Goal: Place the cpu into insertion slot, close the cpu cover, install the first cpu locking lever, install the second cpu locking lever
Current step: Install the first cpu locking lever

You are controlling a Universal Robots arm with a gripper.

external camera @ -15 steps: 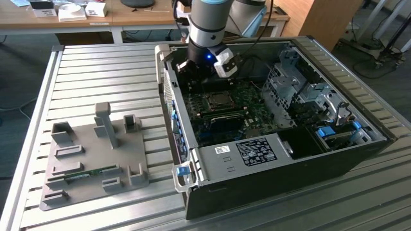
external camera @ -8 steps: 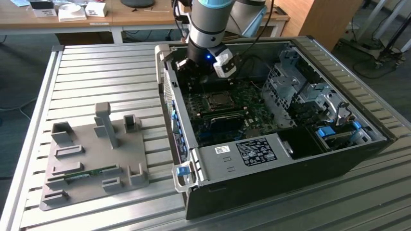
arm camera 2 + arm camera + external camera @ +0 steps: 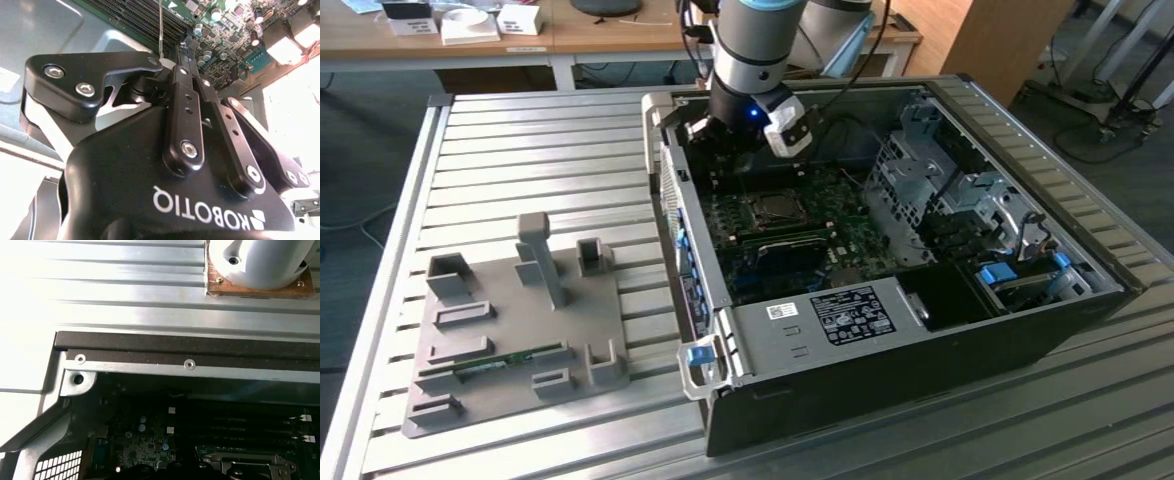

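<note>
One open computer case point(image 3: 894, 330) lies on the slatted metal table point(image 3: 520, 150). Near the case's middle, the insertion slot point(image 3: 775, 214) holds the cpu point(image 3: 779, 206), with the cpu cover point(image 3: 753, 212) flat around it. Toward the case's far wall, the gripper point(image 3: 727, 140) hangs just beyond the slot, its fingers point(image 3: 182, 95) pinched together on a thin metal lever point(image 3: 160, 30).
</note>
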